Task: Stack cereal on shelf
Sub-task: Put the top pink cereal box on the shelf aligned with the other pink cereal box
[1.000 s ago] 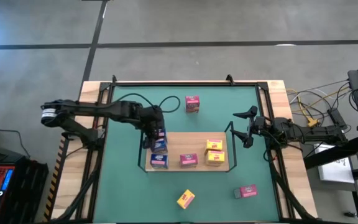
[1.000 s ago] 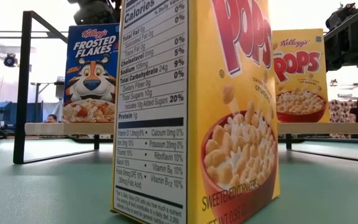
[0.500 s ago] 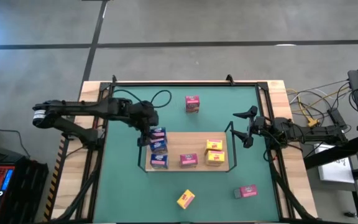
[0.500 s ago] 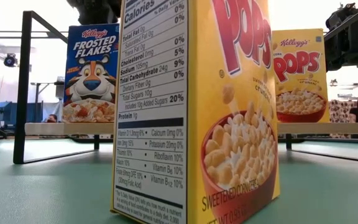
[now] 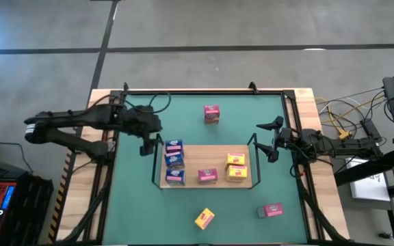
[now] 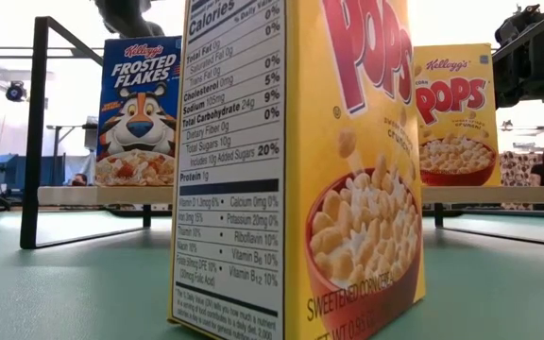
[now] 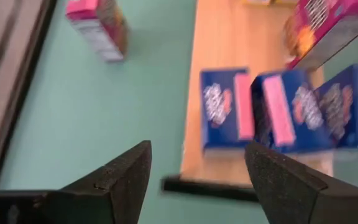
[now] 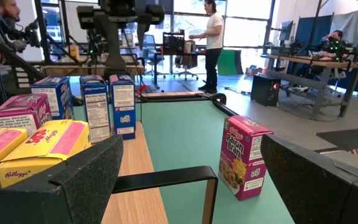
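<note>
The shelf (image 5: 204,164), a light-wood board with thin black rails, lies in the middle of the green table (image 5: 135,212) with its long axis running across from the left arm's side to the right arm's. On it, at the left end, three blue boxes (image 5: 174,161) stand in a line that runs across the board's short way, from the far edge to the near edge; the left wrist view shows them packed side by side with pink side panels facing up toward the camera. A pink box (image 5: 207,175) stands near the middle of the near edge, and two yellow boxes (image 5: 236,167) stand one behind the other toward the right end. Off the shelf, a pink box on the far side (image 5: 211,114) stands alone on the table, a yellow box near the front edge (image 5: 204,219) sits turned at an angle, and a pink box at the front right (image 5: 272,210) lies with its long axis across the table. The left gripper (image 5: 149,144) hangs just beside the shelf's left end, jaws parted and empty. The right gripper (image 5: 271,140) waits just off the shelf's right end, spread wide and holding nothing.
</note>
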Robot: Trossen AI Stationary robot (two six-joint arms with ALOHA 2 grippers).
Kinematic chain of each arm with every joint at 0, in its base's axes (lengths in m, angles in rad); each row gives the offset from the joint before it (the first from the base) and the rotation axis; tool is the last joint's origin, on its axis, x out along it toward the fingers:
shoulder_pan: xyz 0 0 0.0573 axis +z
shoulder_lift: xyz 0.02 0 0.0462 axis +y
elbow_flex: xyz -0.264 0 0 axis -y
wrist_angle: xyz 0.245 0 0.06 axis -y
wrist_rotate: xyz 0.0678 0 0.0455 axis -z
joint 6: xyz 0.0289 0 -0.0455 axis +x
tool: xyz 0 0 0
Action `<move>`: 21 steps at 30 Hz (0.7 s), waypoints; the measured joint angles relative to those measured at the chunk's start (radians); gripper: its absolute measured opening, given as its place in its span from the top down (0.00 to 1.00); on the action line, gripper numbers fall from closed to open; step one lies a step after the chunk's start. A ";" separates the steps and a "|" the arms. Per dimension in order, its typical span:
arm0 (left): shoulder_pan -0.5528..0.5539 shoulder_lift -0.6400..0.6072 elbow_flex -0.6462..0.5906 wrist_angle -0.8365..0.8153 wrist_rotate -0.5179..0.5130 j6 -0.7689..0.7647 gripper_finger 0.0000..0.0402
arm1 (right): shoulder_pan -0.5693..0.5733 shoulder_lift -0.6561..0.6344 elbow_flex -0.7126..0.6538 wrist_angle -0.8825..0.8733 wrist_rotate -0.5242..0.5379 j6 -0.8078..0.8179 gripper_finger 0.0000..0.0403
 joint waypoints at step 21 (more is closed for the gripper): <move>0.000 -0.214 -0.232 0.051 -0.064 -0.030 0.42 | 0.000 0.000 0.000 0.000 0.000 0.000 0.08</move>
